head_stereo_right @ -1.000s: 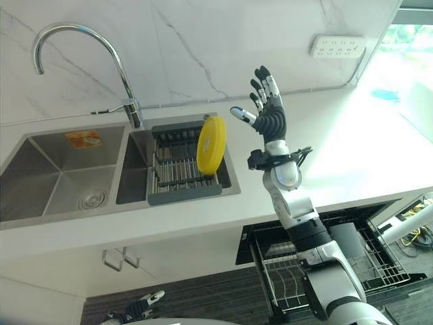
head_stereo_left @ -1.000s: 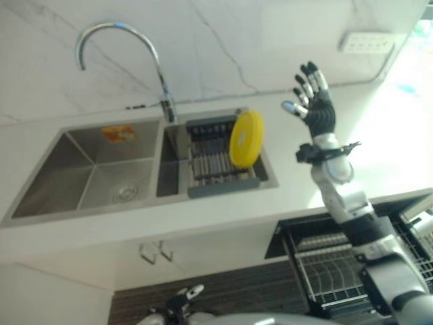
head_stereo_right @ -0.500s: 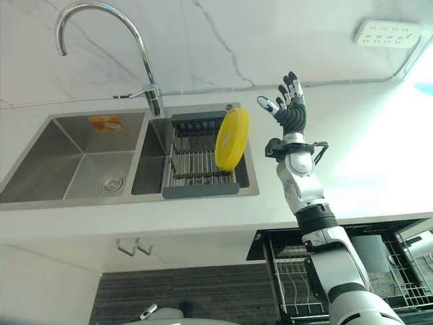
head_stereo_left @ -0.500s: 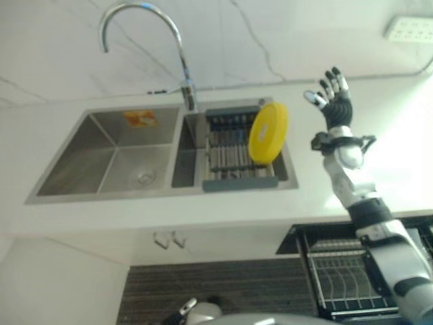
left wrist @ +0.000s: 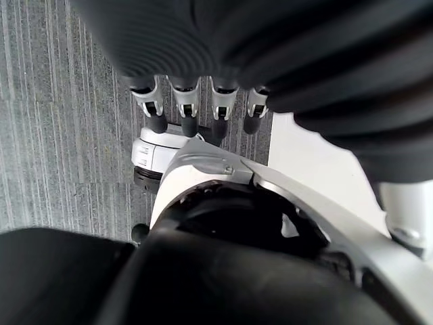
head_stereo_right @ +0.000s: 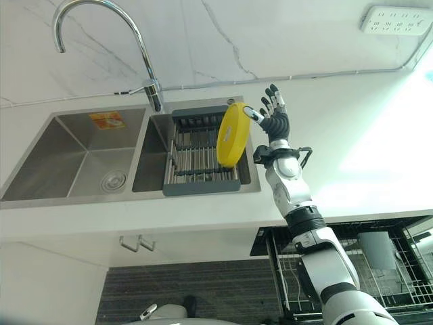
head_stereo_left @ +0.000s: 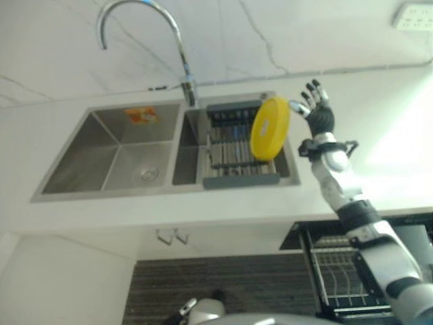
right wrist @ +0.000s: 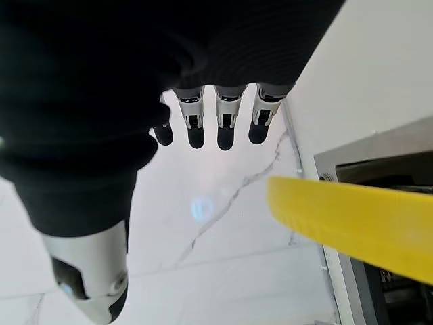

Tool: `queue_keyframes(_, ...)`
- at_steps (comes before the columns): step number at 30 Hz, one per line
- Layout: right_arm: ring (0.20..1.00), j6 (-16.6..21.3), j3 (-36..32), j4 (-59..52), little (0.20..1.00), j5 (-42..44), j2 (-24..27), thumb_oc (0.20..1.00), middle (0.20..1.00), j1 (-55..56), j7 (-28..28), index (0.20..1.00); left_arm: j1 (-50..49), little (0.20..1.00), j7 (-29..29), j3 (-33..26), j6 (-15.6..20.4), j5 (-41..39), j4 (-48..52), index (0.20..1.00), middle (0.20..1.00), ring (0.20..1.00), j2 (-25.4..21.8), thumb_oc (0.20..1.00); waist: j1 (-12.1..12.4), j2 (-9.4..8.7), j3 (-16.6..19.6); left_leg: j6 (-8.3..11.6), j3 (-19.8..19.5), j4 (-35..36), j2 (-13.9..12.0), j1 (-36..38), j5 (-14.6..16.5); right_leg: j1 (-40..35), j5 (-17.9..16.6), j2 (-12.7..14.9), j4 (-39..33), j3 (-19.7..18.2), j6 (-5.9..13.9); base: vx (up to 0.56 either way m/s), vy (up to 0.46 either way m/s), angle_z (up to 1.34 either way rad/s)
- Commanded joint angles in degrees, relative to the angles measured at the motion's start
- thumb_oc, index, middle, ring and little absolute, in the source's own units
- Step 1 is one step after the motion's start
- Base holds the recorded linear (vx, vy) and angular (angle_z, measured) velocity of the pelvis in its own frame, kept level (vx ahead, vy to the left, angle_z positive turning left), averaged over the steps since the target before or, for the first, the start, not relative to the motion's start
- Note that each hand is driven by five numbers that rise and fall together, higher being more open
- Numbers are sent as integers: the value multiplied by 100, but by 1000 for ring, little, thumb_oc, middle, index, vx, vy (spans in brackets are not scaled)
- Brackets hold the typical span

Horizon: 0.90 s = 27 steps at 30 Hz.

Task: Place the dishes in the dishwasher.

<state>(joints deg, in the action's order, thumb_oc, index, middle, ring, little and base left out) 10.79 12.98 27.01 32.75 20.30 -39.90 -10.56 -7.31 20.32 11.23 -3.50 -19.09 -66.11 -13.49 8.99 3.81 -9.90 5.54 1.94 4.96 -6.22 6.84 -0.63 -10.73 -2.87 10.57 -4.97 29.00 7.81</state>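
The round yellow plastic plate (head_stereo_right: 231, 135) stands on edge at the right end of the grey slatted dish rack (head_stereo_right: 201, 160), which sits in the right basin of the stainless steel double sink (head_stereo_right: 81, 159) set into the white counter (head_stereo_right: 358, 149). At the sink's back edge, between the basins, rises the curved chrome tap (head_stereo_right: 143, 61). The left hand (left wrist: 196, 112) hangs low over grey striped flooring, its fingers relaxed and holding nothing. The right hand (head_stereo_right: 274, 120) is raised just beside the plate's right rim with fingers straight and spread and the thumb apart; half a second ago it stood clearly off to the right over the counter, and it has since closed in on the plate. In the right wrist view the plate's yellow rim (right wrist: 352, 223) lies just past the fingertips (right wrist: 226, 139), with a gap between them. Below the counter's front edge at the right, the open dishwasher's wire rack (head_stereo_right: 379, 264) is pulled out.
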Motion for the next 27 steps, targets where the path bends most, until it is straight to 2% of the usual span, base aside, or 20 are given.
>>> queue_keyframes(1, 1000, 147, 46, -25, 1000, 81, -35, 1000, 1000, -263, 28, 1000, -66, 1000, 127, 482, -52, 71, -242, 1000, 1000, 1000, -91, 1000, 176, -51, 142, 69, 329, -559, -324, -491, 173, 244, 814, 439, 811, -368, 17, 0, 0, 0)
queue_keyframes(18, 1000, 71, 176, -51, 1000, 167, -322, 1000, 1000, 17, 29, 1000, -64, 1000, 51, 420, -42, 5, -283, 1000, 1000, 1000, -28, 1000, 104, -27, 29, 79, 400, -630, -383, -566, 139, 339, 808, 505, 901, -419, 31, 0, 0, 0)
queue_keyframes(27, 1000, -25, 279, -65, 1000, -107, -422, 1000, 1000, 108, -1, 1000, -33, 1000, -7, 414, -103, 53, -277, 1000, 1000, 1000, 0, 1000, 87, -5, -27, 85, 421, -642, -395, -630, 106, 390, 806, 549, 951, -421, 52, 0, 0, 0)
